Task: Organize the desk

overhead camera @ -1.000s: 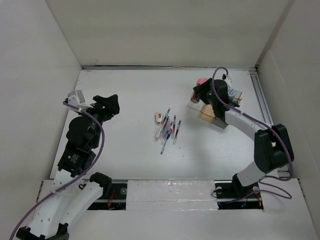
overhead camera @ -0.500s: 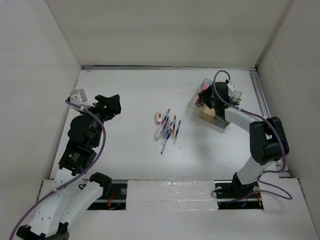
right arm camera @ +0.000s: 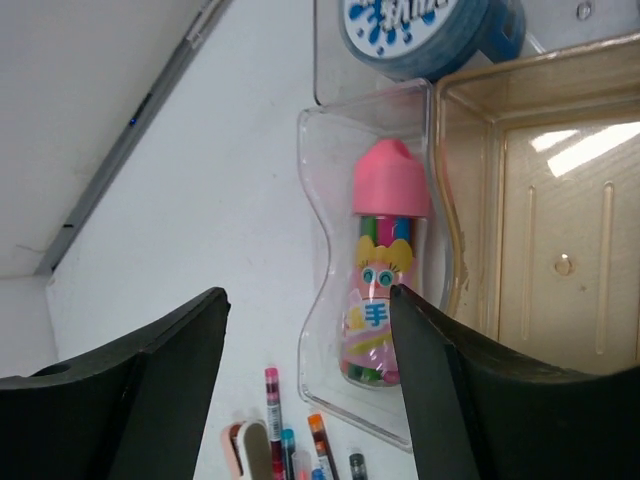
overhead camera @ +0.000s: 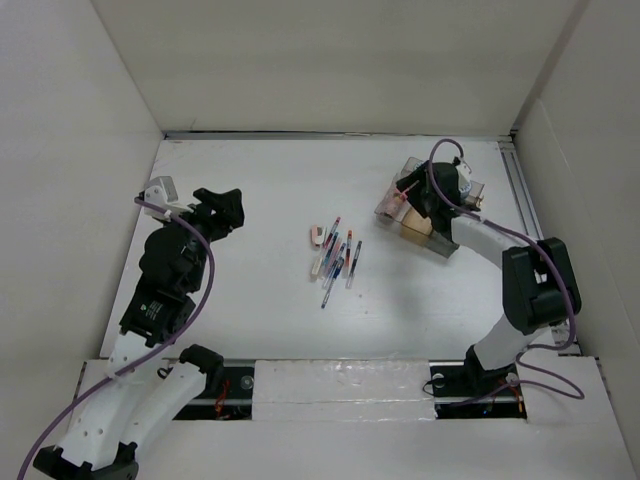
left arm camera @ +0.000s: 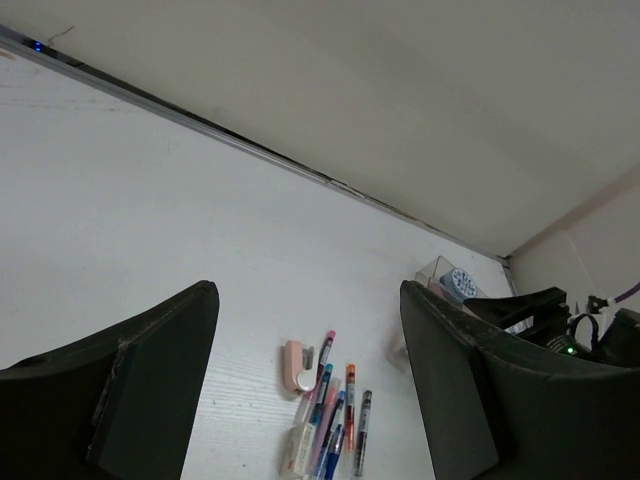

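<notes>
White desk (overhead camera: 250, 290), loose pens (overhead camera: 336, 258), clear organizer (right arm camera: 325, 330)

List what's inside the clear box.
A pink-capped tube lies in the wavy compartment, a blue tub in the next. The amber tray is partly cut off.

Centre: pens (overhead camera: 335, 258) heaped, blocking a straight crossing.
2 o'clock: clear box (overhead camera: 443, 246) under right gripper (overhead camera: 405, 192), jaws spread; pink-capped tube (right arm camera: 385, 262) lies in its slot.
10 o'clock: left gripper (overhead camera: 225, 205), jaws apart, well apart from pens.
6 to 9 o'clock: desk (overhead camera: 250, 300) bare.
Perimeter: walls (overhead camera: 330, 70) close passage.
</notes>
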